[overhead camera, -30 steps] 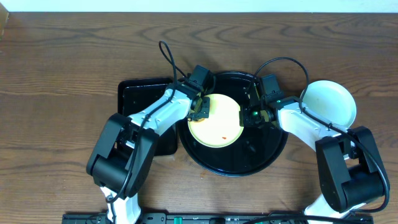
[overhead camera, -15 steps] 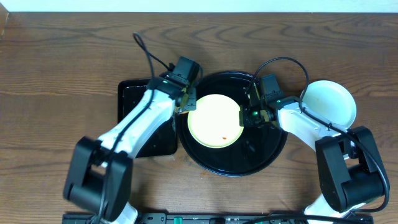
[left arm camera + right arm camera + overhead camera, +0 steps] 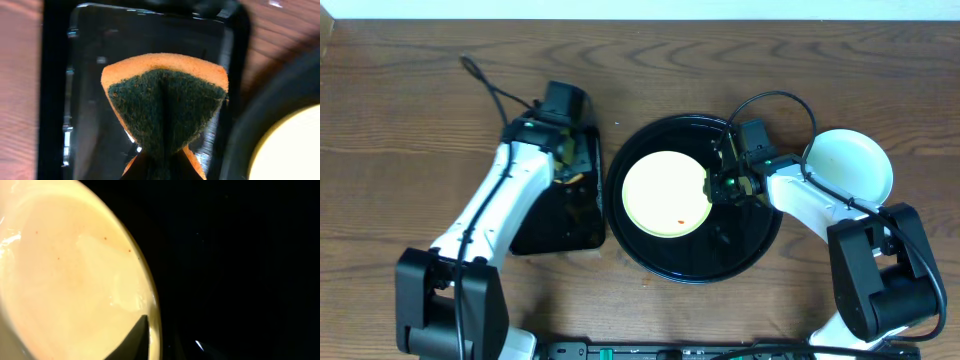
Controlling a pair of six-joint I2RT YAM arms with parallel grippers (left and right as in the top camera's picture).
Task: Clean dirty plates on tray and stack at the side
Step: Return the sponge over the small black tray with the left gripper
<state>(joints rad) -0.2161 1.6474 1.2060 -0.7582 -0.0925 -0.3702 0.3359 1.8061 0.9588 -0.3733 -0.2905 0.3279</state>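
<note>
The pale yellow plate point(image 3: 660, 195) lies in the round black tray point(image 3: 740, 250), with one small red spot near its front edge. My right gripper point(image 3: 715, 187) is shut on the plate's right rim; in the right wrist view one finger point(image 3: 145, 340) lies over the rim of the plate point(image 3: 65, 270). My left gripper point(image 3: 570, 165) is shut on an orange sponge with a dark green scrub face point(image 3: 165, 100) and holds it over the rectangular black tray point(image 3: 555, 225). A pale plate point(image 3: 848, 165) sits on the table right of the round tray; I cannot tell if another lies under it.
The rectangular tray point(image 3: 55, 100) lies just left of the round tray point(image 3: 255, 130), their edges nearly touching. Cables loop above both arms. The brown wooden table point(image 3: 400, 130) extends to the left and back.
My left gripper has lifted the sponge off the yellow plate and swung left to above the rectangular tray. The right gripper and the plate have not moved.
</note>
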